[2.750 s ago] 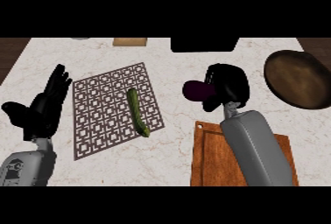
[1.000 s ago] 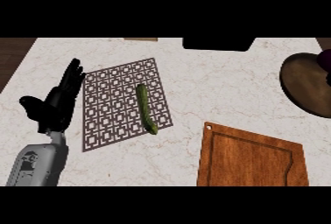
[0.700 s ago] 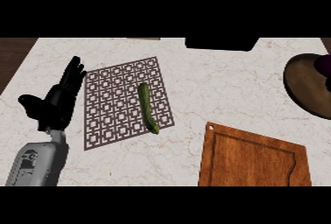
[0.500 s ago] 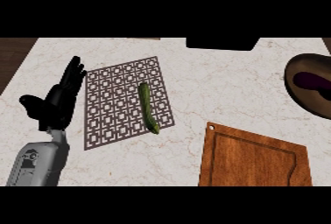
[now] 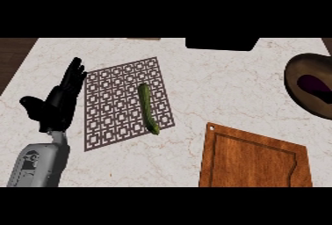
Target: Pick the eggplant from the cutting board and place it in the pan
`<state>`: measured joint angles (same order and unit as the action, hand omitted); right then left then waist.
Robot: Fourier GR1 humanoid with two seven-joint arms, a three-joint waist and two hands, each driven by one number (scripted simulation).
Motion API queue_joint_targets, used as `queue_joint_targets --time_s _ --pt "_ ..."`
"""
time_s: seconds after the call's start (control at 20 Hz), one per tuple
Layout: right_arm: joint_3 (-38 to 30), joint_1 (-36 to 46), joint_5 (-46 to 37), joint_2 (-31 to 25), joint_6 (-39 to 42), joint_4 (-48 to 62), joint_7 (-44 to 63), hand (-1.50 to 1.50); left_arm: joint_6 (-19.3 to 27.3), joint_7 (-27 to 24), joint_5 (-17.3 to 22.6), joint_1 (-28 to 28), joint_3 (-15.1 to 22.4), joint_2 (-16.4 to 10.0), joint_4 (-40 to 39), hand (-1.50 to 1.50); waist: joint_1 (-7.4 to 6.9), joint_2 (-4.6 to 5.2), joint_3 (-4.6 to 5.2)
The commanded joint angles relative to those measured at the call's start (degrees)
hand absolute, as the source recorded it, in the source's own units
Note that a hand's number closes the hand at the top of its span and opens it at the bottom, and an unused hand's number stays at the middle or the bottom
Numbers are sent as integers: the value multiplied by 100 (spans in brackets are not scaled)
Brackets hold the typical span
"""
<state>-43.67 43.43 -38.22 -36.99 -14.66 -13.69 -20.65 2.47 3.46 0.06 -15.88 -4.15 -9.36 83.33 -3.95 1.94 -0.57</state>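
On the marble counter (image 5: 220, 79) the eggplant (image 5: 314, 84) sits in the pan (image 5: 295, 70), off the cutting board (image 5: 253, 160), task looks done; left hand (image 5: 58, 103) rests at the left, fingers straight

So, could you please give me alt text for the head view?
A purple eggplant lies in the pan at the right edge, off the wooden cutting board. A cucumber lies on a patterned mat beside the open left hand.

Head view (steeply downward) over counter (image 5: 227, 79).
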Motion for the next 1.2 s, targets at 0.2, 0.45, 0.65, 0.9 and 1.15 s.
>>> queue_joint_targets --time_s 0.2,0.45,0.65,0.9,1.15 --pt "-908 -381 1111 -137 687 -28 -1280 -150 70 -10 19 37 -164 -44 -124 0 283 -121 32" --pt "-1038 -848 1550 -318 1983 -12 -1694 -150 129 15 -48 80 -168 -46 -86 0 389 -178 47" --pt "-966 -1278 1863 -258 2664 -448 -1877 -150 89 14 -12 239 -234 -75 -106 0 483 -225 63" --pt "-986 -2281 2147 -176 3258 -1121 -2013 -150 210 -15 -83 502 -234 -17 119 0 613 -269 82" --pt "-913 -2868 2517 372 3511 -2494 -1427 -150 -31 301 111 528 -341 -226 386 0 553 -262 85"
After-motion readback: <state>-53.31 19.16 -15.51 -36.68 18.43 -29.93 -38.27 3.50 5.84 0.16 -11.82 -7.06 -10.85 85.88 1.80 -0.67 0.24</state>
